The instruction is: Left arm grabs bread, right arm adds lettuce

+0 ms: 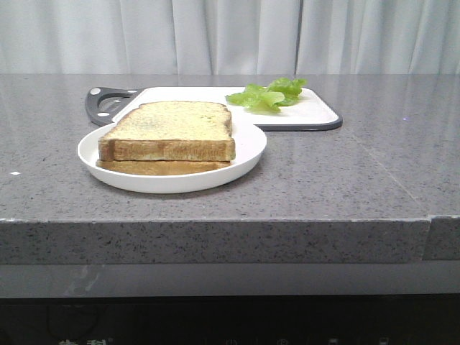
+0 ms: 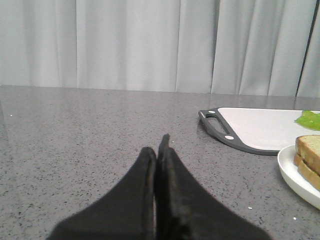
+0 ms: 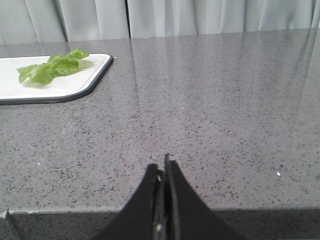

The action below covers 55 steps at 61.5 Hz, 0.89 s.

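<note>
Nearby, lettuce (image 1: pixel 268 94) on cutting board (image 1: pixel 316 115).

Looked like a staged kitchen setup in a lab, not a real home. I worked over a grey speckled stone counter (image 1: pixel 345 180) with a white cutting board (image 1: pixel 302 115) and white plate (image 1: pixel 244 154), and plain pale curtains (image 1: pixel 230 36) closed off everything behind.

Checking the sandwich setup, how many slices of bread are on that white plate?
2. The top bread slice lies stacked on the lower slice, both on the white plate in front of the cutting board. None looks hidden.
</note>
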Each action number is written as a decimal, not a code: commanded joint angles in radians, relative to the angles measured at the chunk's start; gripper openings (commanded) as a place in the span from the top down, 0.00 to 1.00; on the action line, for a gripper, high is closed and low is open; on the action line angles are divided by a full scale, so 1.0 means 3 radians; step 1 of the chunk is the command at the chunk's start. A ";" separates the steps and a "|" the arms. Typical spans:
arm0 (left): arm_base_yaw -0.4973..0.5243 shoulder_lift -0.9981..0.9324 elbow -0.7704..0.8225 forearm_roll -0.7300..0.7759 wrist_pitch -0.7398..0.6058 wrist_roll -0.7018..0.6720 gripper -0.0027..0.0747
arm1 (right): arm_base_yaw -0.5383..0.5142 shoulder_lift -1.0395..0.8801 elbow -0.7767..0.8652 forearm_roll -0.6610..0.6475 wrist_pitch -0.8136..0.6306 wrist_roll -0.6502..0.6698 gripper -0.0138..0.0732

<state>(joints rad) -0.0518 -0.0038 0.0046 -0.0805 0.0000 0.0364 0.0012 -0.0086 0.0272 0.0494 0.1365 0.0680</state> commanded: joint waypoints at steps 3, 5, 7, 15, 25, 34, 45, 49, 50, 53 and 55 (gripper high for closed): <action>-0.0024 -0.0060 0.0017 -0.0022 -0.0256 -0.0015 0.99 | -0.0015 -0.0074 -0.0010 -0.0041 -0.0267 -0.0008 0.98; -0.0024 -0.0060 0.0017 -0.0022 -0.0256 -0.0015 0.99 | -0.0015 -0.0074 -0.0010 -0.0041 -0.0267 -0.0008 0.98; -0.0024 -0.0060 0.0017 -0.0022 -0.0256 -0.0015 0.99 | -0.0015 -0.0074 -0.0010 -0.0041 -0.0267 -0.0008 0.98; -0.0024 -0.0060 0.0017 -0.0022 -0.0256 -0.0015 0.99 | -0.0015 -0.0074 -0.0010 -0.0041 -0.0267 -0.0008 0.98; -0.0024 -0.0060 0.0017 -0.0022 -0.0256 -0.0015 0.99 | -0.0015 -0.0074 -0.0010 -0.0041 -0.0267 -0.0008 0.98; -0.0024 -0.0060 0.0017 -0.0022 -0.0256 -0.0015 0.99 | -0.0015 -0.0074 -0.0010 -0.0041 -0.0267 -0.0008 0.98; -0.0024 -0.0060 0.0017 -0.0022 -0.0315 -0.0015 0.99 | -0.0015 -0.0074 -0.0010 -0.0041 -0.0267 -0.0008 0.98; -0.0024 -0.0060 0.0017 -0.0022 -0.0314 -0.0015 0.99 | -0.0015 -0.0074 -0.0010 -0.0041 -0.0271 -0.0008 0.98; -0.0024 -0.0060 0.0017 -0.0022 -0.0313 -0.0015 0.99 | -0.0015 -0.0074 -0.0010 -0.0041 -0.0275 -0.0008 0.98; -0.0024 -0.0060 0.0017 -0.0022 -0.0313 -0.0015 0.99 | -0.0015 -0.0074 -0.0010 -0.0041 -0.0275 -0.0008 0.98; -0.0024 -0.0060 0.0017 -0.0022 -0.0313 -0.0015 0.99 | -0.0015 -0.0074 -0.0010 -0.0041 -0.0275 -0.0008 0.98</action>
<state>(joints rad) -0.0518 -0.0038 0.0046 -0.0805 0.0000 0.0364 0.0012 -0.0086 0.0272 0.0494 0.1365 0.0680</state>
